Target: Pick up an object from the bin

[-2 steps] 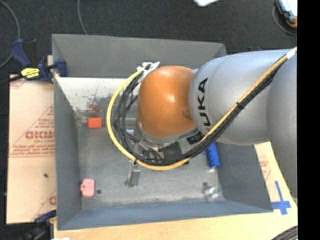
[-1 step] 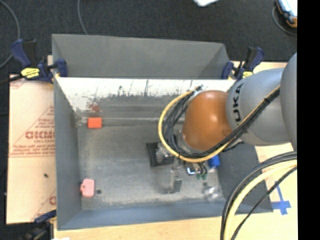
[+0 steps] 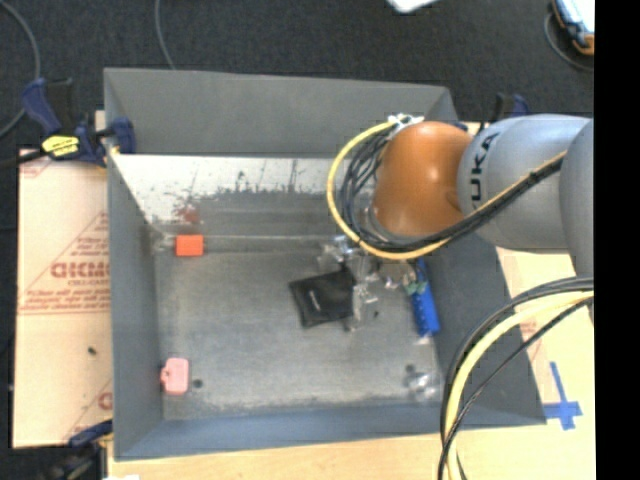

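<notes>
This looks like a robotics lab or test room. A heavy grey industrial arm with the maker's lettering on its casing leans over a plain grey metal bin. It has an orange cover on its wrist and loops of yellow and black cable strung around it. Beyond the bin is dark carpeted floor, where a loose lead trails. In the bin lie odd small scraps, among them an orange block and a pink piece.
</notes>
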`<state>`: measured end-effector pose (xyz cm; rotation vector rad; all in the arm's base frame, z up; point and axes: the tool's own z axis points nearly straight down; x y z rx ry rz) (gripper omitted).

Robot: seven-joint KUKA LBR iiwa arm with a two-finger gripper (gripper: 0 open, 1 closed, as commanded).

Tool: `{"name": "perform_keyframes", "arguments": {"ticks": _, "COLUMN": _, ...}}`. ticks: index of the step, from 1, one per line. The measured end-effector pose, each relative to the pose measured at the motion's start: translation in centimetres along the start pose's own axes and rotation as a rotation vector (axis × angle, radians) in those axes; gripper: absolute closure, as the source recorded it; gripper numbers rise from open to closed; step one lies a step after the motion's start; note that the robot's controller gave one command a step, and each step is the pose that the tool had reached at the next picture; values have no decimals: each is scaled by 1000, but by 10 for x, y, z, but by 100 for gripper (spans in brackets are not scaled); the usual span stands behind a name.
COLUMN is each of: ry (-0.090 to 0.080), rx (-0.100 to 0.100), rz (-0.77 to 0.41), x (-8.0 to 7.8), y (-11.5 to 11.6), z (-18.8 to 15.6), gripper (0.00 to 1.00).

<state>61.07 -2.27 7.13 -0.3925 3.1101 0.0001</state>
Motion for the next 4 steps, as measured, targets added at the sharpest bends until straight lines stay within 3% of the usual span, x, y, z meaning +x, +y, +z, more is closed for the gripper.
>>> {"name": "perform_keyframes", "arguments": {"ticks": 1, "ry": 1, "rx": 1, "rz": 165, "x": 10, "y": 3, "z": -31, "gripper": 0}}
{"name": "perform_keyframes", "arguments": {"ticks": 2, "ry": -3, "rx": 0, "rz": 3, "x": -1, "y": -1, "z": -1, "gripper": 0}}
{"name": "perform_keyframes", "arguments": {"ticks": 3, "ry": 0, "rx": 1, "rz": 294, "x": 0, "y": 9, "z": 0, "gripper": 100}}
{"name": "perform_keyframes", "arguments": {"ticks": 4, "ry": 0, "rx": 1, "rz": 294, "x": 0, "y": 9, "z": 0, "gripper": 100}}
